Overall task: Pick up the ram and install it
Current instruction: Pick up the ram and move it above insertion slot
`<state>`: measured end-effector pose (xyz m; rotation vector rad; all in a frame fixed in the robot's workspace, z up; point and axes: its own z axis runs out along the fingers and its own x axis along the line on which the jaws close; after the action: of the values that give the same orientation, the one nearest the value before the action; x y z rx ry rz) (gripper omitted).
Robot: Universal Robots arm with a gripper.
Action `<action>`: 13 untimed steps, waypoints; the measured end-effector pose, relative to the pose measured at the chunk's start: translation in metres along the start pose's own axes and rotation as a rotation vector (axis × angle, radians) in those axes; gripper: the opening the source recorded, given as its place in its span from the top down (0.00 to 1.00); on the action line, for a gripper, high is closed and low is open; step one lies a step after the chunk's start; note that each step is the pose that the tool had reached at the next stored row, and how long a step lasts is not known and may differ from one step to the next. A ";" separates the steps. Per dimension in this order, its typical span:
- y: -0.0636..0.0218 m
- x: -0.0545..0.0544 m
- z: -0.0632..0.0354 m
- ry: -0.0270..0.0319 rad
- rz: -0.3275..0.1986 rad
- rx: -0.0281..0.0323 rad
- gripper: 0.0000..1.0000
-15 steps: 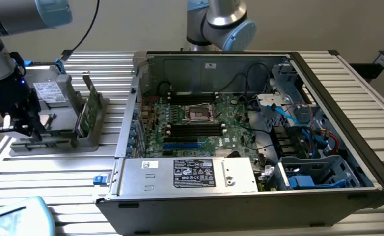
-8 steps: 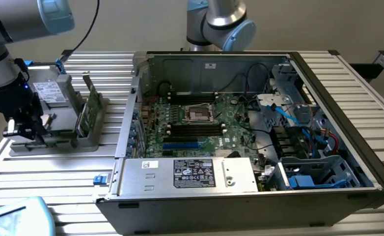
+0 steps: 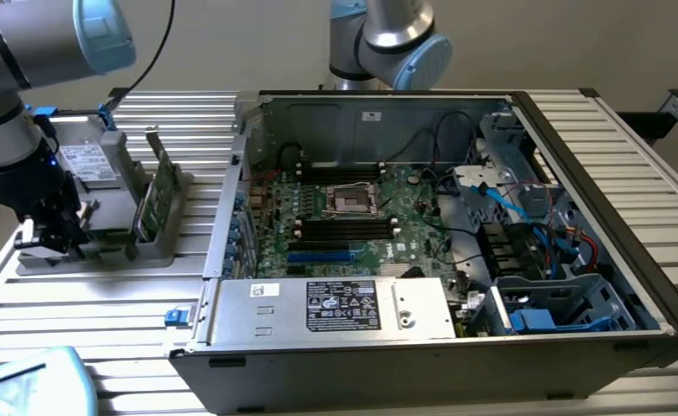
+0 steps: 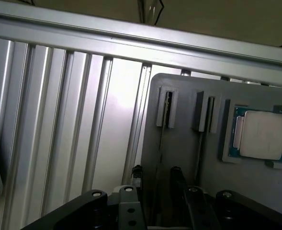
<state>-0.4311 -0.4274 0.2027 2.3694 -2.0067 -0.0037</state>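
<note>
Little of the job is done: the gripper (image 3: pixel 52 247) hangs low over the near end of the grey tray (image 3: pixel 120 258), on the exterior view's left, and holds nothing. Its fingers (image 4: pixel 137 173) stand apart, released, straddling a narrow groove in the tray, with the silver processor (image 4: pixel 262 135) in its recess just beside. The ram (image 3: pixel 145 217) stands on edge in the tray, near the gripper but untouched. Further right, inside the open computer case (image 3: pixel 432 347), the black memory slots (image 3: pixel 342 229) look empty.
</note>
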 end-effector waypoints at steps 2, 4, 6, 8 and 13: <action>-0.0002 0.000 0.0036 -0.0007 -0.002 0.0001 0.63; -0.0004 0.000 0.0073 -0.0013 -0.003 0.0002 0.63; -0.0008 0.000 0.0107 -0.0023 -0.005 0.0004 0.63; -0.0008 0.000 0.0112 -0.0024 -0.005 0.0001 0.63; -0.0008 0.000 0.0112 -0.0025 -0.005 0.0001 0.63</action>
<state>-0.4306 -0.4274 0.1915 2.3754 -2.0022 -0.0067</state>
